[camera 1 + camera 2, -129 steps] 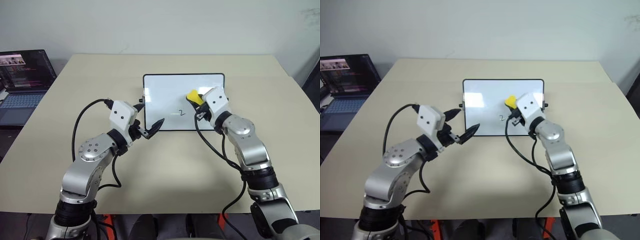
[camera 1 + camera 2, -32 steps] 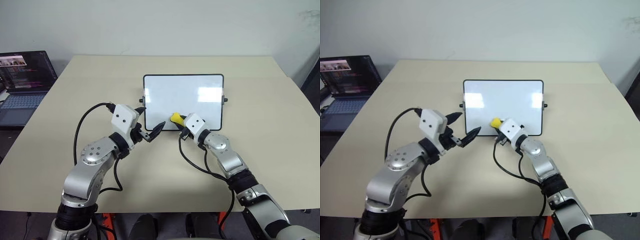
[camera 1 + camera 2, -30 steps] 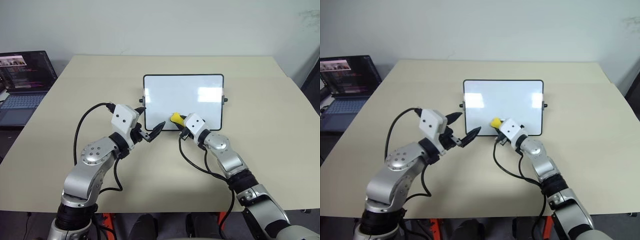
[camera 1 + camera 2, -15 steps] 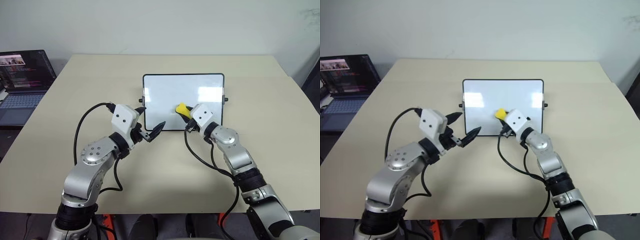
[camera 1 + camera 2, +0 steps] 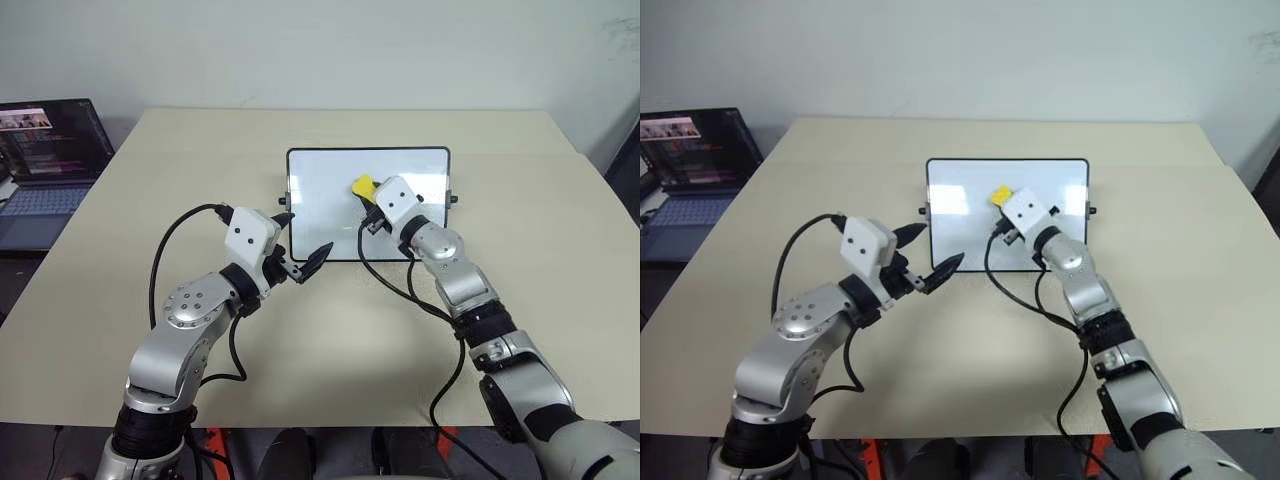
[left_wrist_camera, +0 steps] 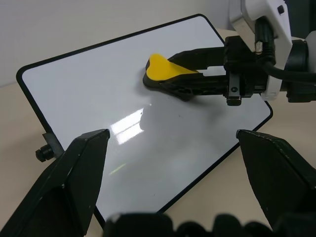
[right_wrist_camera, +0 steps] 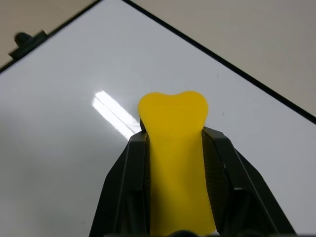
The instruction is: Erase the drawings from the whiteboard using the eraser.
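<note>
The whiteboard (image 5: 320,195) stands propped near the middle of the beige table. My right gripper (image 5: 366,193) is shut on the yellow eraser (image 5: 361,186) and presses it against the board's upper middle. In the right wrist view the eraser (image 7: 173,143) sits between the two black fingers (image 7: 123,182) against the glossy white surface. My left gripper (image 5: 300,238) hangs open and empty off the board's lower left corner. The drawings are wiped off: the surface I can see is plain white, and the part behind my right hand is hidden.
An open laptop (image 5: 45,160) sits beyond the table's left edge. The beige table (image 5: 520,230) stretches wide on all sides of the board. Small black knobs (image 5: 452,199) stick out from the board's sides.
My right gripper has carried the eraser from the board's lower edge up to its upper middle. The "2" and dash seen several seconds ago are gone. The left arm has stayed put.
</note>
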You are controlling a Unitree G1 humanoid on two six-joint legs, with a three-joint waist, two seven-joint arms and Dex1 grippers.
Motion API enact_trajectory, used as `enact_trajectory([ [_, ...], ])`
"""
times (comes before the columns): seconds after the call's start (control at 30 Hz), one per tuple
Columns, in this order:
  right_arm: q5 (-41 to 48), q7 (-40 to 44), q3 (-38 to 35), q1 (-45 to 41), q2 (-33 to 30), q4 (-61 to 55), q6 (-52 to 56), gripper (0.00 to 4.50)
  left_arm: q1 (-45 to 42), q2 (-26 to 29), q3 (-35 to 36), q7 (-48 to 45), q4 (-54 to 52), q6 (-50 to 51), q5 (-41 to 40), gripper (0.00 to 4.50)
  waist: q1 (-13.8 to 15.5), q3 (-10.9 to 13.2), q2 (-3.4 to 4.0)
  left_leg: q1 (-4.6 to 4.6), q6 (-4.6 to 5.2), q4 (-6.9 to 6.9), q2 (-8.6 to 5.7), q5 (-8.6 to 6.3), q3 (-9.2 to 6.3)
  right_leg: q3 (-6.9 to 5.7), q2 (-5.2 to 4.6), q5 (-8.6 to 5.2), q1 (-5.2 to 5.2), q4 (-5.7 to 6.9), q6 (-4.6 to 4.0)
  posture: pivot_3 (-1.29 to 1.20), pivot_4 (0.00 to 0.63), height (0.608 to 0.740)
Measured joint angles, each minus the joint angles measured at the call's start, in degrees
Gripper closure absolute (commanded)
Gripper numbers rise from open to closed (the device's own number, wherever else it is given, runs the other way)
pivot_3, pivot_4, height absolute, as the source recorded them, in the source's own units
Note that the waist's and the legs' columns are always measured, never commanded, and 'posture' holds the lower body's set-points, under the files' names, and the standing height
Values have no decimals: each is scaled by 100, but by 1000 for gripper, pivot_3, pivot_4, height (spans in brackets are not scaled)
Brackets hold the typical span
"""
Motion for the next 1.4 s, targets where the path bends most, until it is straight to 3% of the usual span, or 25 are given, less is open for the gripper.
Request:
enact_trajectory([
  [0.23, 24, 268, 56, 20, 96, 114, -136, 3360, 9, 0, 1, 21, -4, 2, 0, 0, -7, 0, 0, 2, 15, 1, 2, -8, 1, 0, 1, 0, 0, 5, 0, 0, 150, 740],
  [0.63, 2, 720, 374, 1263, 231, -1199, 559, 3360, 40, 3, 2, 24, -46, 6, -1, 0, 9, 0, 0, 0, 15, 2, 1, -9, -2, 1, -1, 0, 0, 3, 0, 0, 150, 740],
  [0.97, 18, 708, 218, 1397, 86, -1635, 938, 3360, 39, 3, 2, 8, -54, 5, 0, 0, 10, 0, 0, 0, 15, 2, 0, -8, -3, -1, 0, 0, 0, 2, 0, 0, 150, 740],
  [1.4, 692, 680, -893, 1536, -428, -3538, 3322, 3360, 31, 4, -77, -79, -53, -23, 95, 0, 17, 0, 1, -2, 17, 0, 0, -10, -5, -1, -1, 0, 0, 1, 0, 0, 150, 740],
])
